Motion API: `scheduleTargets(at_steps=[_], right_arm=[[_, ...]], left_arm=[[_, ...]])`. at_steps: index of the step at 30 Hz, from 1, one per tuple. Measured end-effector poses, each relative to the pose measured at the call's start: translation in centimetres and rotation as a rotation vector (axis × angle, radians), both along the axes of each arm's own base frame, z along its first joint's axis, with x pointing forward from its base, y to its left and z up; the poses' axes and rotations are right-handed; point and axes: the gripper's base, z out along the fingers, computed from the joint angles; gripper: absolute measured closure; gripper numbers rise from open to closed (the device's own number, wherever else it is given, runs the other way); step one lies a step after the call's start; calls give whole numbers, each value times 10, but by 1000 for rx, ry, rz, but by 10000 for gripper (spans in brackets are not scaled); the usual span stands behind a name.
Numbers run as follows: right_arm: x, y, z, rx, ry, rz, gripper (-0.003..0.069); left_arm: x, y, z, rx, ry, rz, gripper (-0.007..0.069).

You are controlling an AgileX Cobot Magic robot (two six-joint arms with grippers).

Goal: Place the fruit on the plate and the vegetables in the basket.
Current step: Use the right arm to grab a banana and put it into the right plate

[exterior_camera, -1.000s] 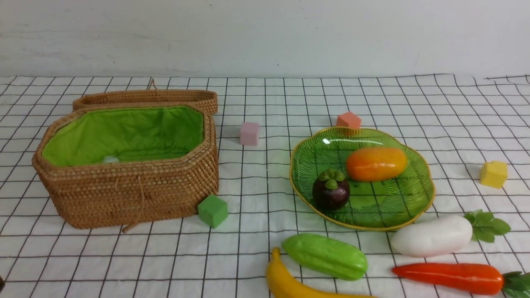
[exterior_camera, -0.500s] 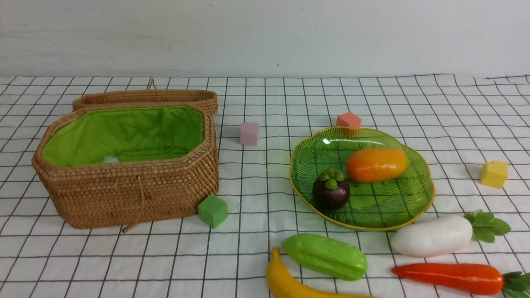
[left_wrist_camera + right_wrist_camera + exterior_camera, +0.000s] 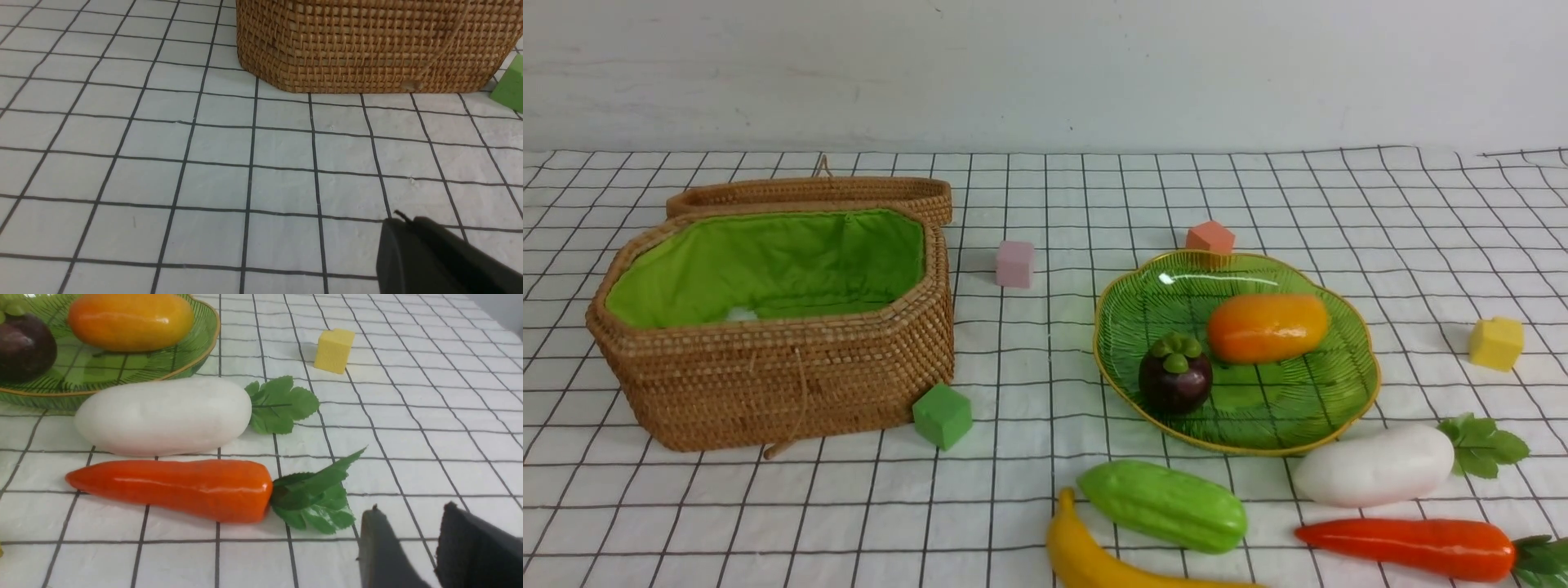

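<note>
Front view shows, at the left, a large octagonal basket (image 3: 792,384) of brown woven wicker, lined with bright green cloth. It is stood upright and open, and a small whitish patch (image 3: 742,314) can be seen inside, too little exposed to be identified. Its matching woven lid (image 3: 825,192) is set behind it. In the left wrist view, the dark left gripper (image 3: 408,217) is seen with its fingertips brought together and nothing gripped between them.

By the basket's right-hand corner a green foam cube (image 3: 943,416) is placed, and farther back a pale pink foam cube (image 3: 1015,264). Next, a long curved yellow banana (image 3: 1094,559) is laid on the grid cloth (image 3: 915,514), partly cut off by the picture's edge, with a stubby light-green cucumber (image 3: 1164,505) just beside it.

Behind these, a round dark-purple mangosteen (image 3: 1176,380) with a green cap and an oblong orange-yellow mango (image 3: 1267,328) are held in the translucent green glass plate (image 3: 1258,420) with the wavy gold rim. A coral-orange foam cube (image 3: 1210,237) is seen at its far edge.

Farther right, a white radish (image 3: 1376,467) with green leaves is laid near the plate, and a long orange-red carrot (image 3: 1421,547) with green leaves is laid nearer the camera. Behind them a yellow foam cube (image 3: 1496,343) is set. In the right wrist view, the fingers of the right gripper (image 3: 412,510) are parted, with nothing held.
</note>
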Motion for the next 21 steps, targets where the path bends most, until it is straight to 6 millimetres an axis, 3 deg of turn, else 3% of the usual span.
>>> scheduleTargets(at_steps=[9,15,18,21], right_arm=[[1,11,43,78,-492,125,421],[-16,20,77,163,-890,259,421],[-21,20,90,272,-941,291,421],[-36,17,134,437,-1001,319,421]], left_arm=[[0,0,0,0,0,0,615],[0,0,0,0,0,0,603],[0,0,0,0,0,0,601],[0,0,0,0,0,0,598]])
